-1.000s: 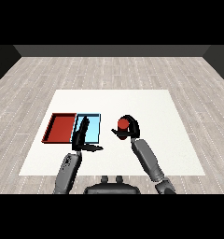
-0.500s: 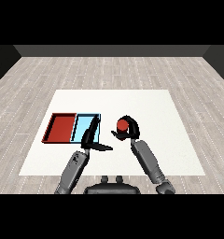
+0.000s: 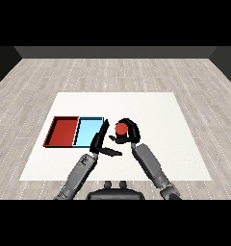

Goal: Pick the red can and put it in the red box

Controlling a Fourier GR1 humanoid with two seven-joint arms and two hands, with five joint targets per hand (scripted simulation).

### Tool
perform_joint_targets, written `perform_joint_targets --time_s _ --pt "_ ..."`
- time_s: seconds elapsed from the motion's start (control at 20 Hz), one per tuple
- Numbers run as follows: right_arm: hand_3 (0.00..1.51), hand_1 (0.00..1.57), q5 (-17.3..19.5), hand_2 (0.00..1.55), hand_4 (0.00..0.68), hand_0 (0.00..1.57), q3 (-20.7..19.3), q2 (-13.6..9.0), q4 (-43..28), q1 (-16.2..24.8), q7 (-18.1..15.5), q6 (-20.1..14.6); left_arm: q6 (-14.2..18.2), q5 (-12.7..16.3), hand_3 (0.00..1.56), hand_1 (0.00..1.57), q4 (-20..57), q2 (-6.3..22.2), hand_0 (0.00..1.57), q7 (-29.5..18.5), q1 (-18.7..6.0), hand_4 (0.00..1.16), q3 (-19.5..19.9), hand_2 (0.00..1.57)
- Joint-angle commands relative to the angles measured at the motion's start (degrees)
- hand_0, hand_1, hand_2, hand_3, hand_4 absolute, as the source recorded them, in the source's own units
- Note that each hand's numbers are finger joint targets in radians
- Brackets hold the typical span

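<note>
The red can (image 3: 121, 129) shows me its round red top; its sides are mostly hidden by my right hand (image 3: 130, 131), whose black fingers curl round it, just right of the light blue tray (image 3: 88, 131). There is one can and two trays: the red tray (image 3: 63, 131) lies touching the blue one on the white table (image 3: 151, 110). My left hand (image 3: 101, 142) has straight, spread fingers, overlapping the blue tray's right edge.
</note>
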Motion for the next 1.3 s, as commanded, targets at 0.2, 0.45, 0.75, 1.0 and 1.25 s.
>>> perform_joint_targets --time_s 0.2,0.45,0.75,1.0,1.25 --pt "1.4 1.41 -1.68 1.43 0.621 1.41 0.12 0.02 1.66 -1.58 -1.33 2.95 4.72 0.72 0.0 0.0 5.6 -0.01 0.0 -2.63 -2.29 0.0 -3.72 0.0" --pt "1.4 1.43 -1.29 1.44 0.601 1.43 9.72 0.02 -5.99 -0.93 3.47 -7.51 2.75 -1.83 0.0 0.0 2.17 -0.01 0.0 2.69 -2.18 0.0 -1.78 0.0" --pt "1.39 1.44 -2.36 1.43 0.6 1.44 9.17 0.02 -8.15 1.0 2.85 -5.09 3.89 4.39 0.0 0.0 11.8 -0.01 0.0 2.38 -14.38 0.0 -1.21 0.0" --pt "1.4 1.46 -7.12 1.45 0.578 1.46 12.23 0.02 -2.71 -3.45 -0.77 -7.05 9.85 5.5 0.0 0.0 8.54 0.01 0.0 2.2 -11.87 0.0 -8.37 0.0" --pt "1.41 1.49 -4.73 1.46 0.504 1.49 12.31 -0.02 -7.97 -2.8 2.8 -8.14 10.27 2.05 0.0 0.0 15.13 0.05 0.0 0.93 -14.58 0.43 -3.55 0.0"
